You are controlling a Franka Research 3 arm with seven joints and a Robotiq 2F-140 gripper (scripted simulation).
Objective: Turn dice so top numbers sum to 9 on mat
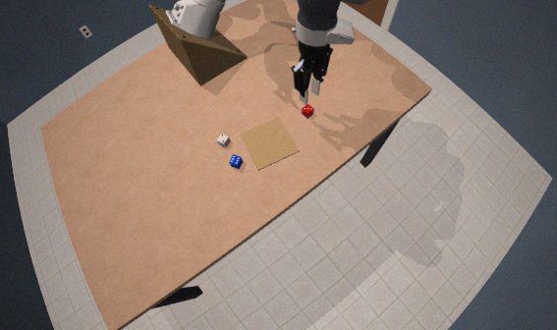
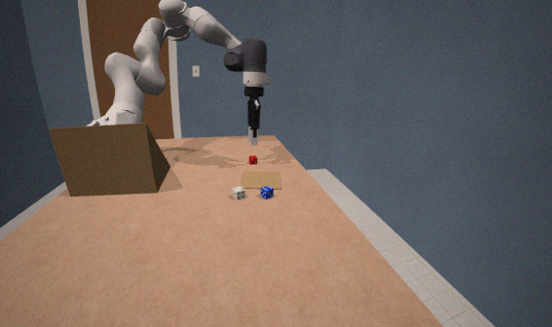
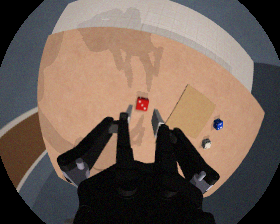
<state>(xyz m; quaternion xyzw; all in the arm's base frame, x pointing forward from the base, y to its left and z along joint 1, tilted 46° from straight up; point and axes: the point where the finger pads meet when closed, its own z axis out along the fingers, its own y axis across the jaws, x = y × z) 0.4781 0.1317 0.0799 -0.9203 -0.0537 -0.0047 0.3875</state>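
A red die (image 1: 307,111) lies on the table just off the far corner of the tan mat (image 1: 269,143). A white die (image 1: 223,140) and a blue die (image 1: 236,161) lie on the table beside the mat's opposite edge, none of them on it. My gripper (image 1: 309,93) hangs above the red die, pointing down, fingers narrowed to a small gap with nothing between them. In the wrist view the red die (image 3: 143,104) shows just beyond the fingertips, with the mat (image 3: 193,112) to the right. In the exterior view the gripper (image 2: 253,140) is clearly above the red die (image 2: 252,160).
A brown cardboard box (image 1: 201,54) stands at the back of the table beside the arm's base. The table's right edge runs well to the right of the red die.
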